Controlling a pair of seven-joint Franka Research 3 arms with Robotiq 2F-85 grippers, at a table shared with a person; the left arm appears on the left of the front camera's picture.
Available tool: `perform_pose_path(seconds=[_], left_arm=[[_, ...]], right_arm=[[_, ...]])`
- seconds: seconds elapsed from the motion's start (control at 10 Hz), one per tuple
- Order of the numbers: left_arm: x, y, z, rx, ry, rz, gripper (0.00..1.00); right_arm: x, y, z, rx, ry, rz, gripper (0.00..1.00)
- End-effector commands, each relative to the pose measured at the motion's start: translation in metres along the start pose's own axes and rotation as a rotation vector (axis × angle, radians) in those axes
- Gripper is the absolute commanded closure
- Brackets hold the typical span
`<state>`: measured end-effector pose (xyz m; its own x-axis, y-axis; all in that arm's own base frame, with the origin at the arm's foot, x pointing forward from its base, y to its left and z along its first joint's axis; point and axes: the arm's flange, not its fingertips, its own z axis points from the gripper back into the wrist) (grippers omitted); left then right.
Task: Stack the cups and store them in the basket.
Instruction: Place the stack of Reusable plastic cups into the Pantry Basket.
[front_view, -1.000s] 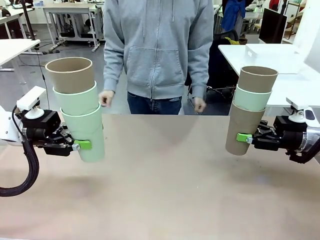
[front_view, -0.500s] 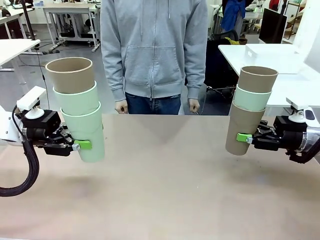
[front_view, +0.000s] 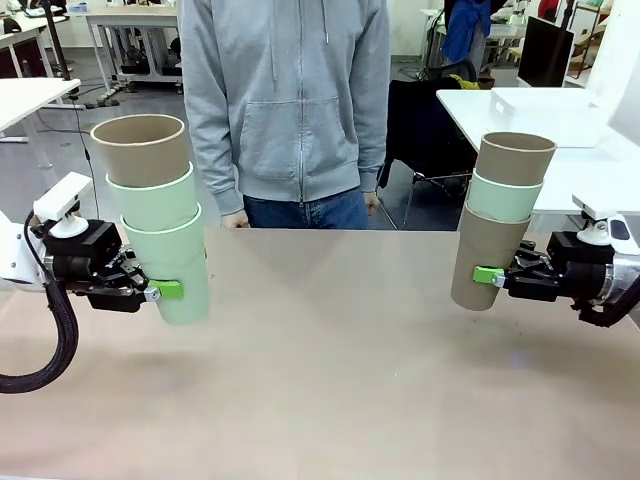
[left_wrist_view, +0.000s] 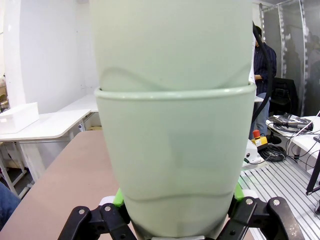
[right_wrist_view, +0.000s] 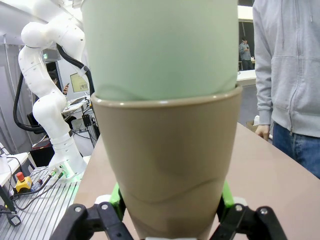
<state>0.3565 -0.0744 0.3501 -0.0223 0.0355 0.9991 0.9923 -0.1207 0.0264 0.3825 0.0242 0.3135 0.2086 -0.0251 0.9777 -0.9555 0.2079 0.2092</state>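
While both arms hang out over the left and right sides of the table (front_view: 330, 380), each one has a stack of three cups in its grip. The left gripper (front_view: 165, 290) is clamped on the bottom cup of the left stack (front_view: 160, 215), green pads (front_view: 168, 290) pressed against the lower wall. From the bottom up that one goes mint, mint, tan, with the open mouth facing up. It's roughly upright with a slight lean, and the base looks to be clear of the tabletop.

Same deal over on the right. The right gripper (front_view: 490, 276) is squeezed onto the bottom tan cup of the right stack (front_view: 498, 215), which goes tan, mint, tan. It hangs off the table too, I think, leaning a touch.

Left wrist view is basically a wall of mint cup (left_wrist_view: 175, 165) sitting between the two fingers. Right wrist view is the tan cup (right_wrist_view: 167, 155) pinched the same way, with the mint one nested inside it.

The two stacks are well apart, one at each side, bare tabletop between them. A person (front_view: 285, 100) in a grey hoodie stands at the far edge, one hand (front_view: 235, 219) down by the table rim. Far right, a white bin (front_view: 533, 101) sits on a white side table (front_view: 480, 115), well away from both stacks.
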Motion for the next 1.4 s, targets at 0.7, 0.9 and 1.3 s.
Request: perform_pose_path(seconds=[0.7,0.9,1.3], left_arm=[[0.0023,-0.0002,0.0012,0.001,-0.008,-0.007,0.16],[0.0023,-0.0002,0.0012,0.001,-0.008,-0.007,0.16],[0.0023,-0.0002,0.0012,0.001,-0.008,-0.007,0.16]], right_arm=[[0.0048,0.0007,-0.0001,-0.001,-0.008,0.011,0.15],[0.0048,0.0007,-0.0001,-0.001,-0.008,0.011,0.15],[0.0048,0.0007,-0.0001,-0.001,-0.008,0.011,0.15]])
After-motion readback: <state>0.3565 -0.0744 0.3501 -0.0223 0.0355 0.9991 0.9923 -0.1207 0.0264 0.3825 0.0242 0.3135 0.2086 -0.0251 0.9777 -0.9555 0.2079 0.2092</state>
